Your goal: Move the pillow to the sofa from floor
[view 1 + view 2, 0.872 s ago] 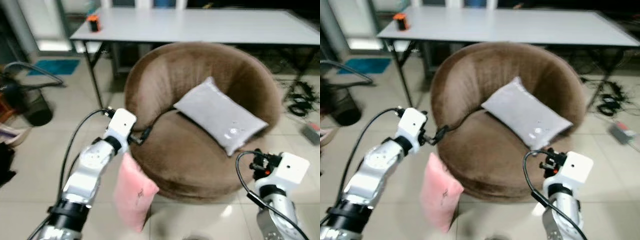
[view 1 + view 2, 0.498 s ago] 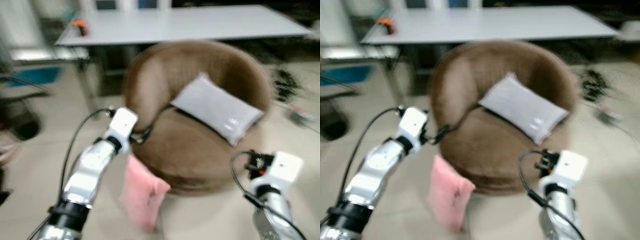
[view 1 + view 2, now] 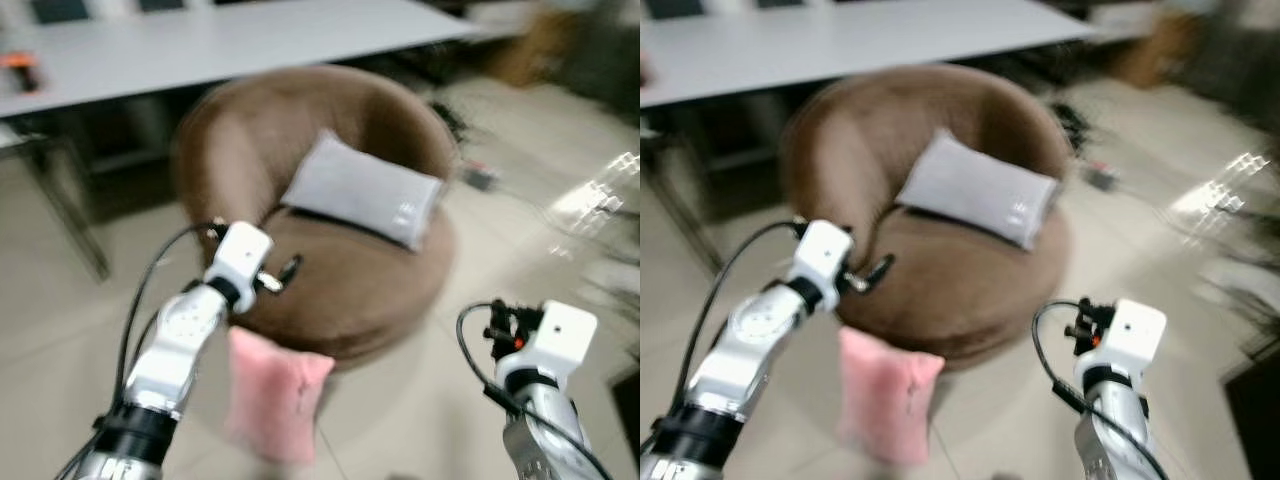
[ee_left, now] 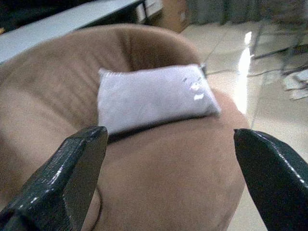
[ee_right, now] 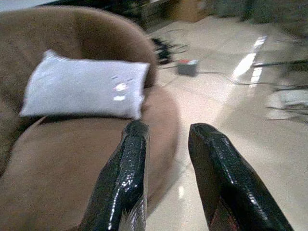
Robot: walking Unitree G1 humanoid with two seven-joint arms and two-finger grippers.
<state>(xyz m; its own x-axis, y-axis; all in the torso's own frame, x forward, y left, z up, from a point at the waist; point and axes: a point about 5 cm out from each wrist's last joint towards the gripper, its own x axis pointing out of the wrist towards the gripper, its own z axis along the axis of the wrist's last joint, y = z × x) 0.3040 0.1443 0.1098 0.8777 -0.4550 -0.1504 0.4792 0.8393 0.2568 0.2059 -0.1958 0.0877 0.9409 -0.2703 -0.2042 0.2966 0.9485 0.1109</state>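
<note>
A pink pillow (image 3: 275, 395) stands on the tiled floor, leaning against the front of the round brown sofa (image 3: 340, 290). On the sofa seat lies a grey pillow (image 3: 360, 190), also seen in the left wrist view (image 4: 154, 96). My left gripper (image 3: 285, 272) hovers above the pink pillow at the sofa's front edge; its fingers stand wide apart, open and empty (image 4: 168, 136). My right arm (image 3: 545, 345) is raised to the right of the sofa, and its gripper (image 5: 166, 130) is open by a narrow gap with nothing in it.
A long white table (image 3: 230, 45) stands behind the sofa, with a metal leg (image 3: 75, 225) at the left. Cables and a small box (image 5: 187, 66) lie on the glossy floor to the sofa's right. Bare tiles (image 3: 420, 400) spread between my arms.
The whole picture has swung, so the sofa now sits further left and the view is blurred. Both arms hold the same pose. The pink pillow stays on the floor.
</note>
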